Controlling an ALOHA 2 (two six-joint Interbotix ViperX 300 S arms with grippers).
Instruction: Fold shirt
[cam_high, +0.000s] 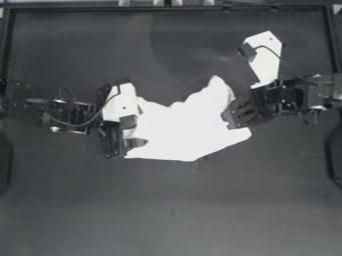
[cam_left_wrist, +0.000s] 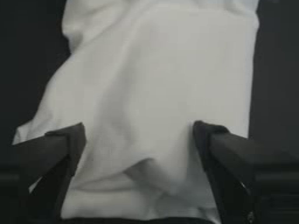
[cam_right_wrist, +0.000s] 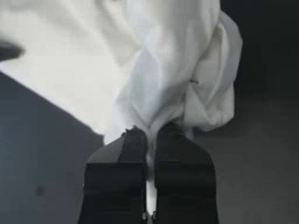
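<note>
Near the middle of the dark tabletop (cam_high: 167, 210), a crumpled white shirt (cam_high: 184, 127), bunched into an uneven heap. At the shirt's left edge, the left claw (cam_high: 119, 131), jaws spread wide with cloth lying between them, seemingly not pinched. At the shirt's right edge, the right claw (cam_high: 235, 114), jaws closed tight on a gathered twist of fabric (cam_right_wrist: 169, 105). Beyond the shirt's upper right corner, a white angular plate (cam_high: 265, 52) on the right arm.
</note>
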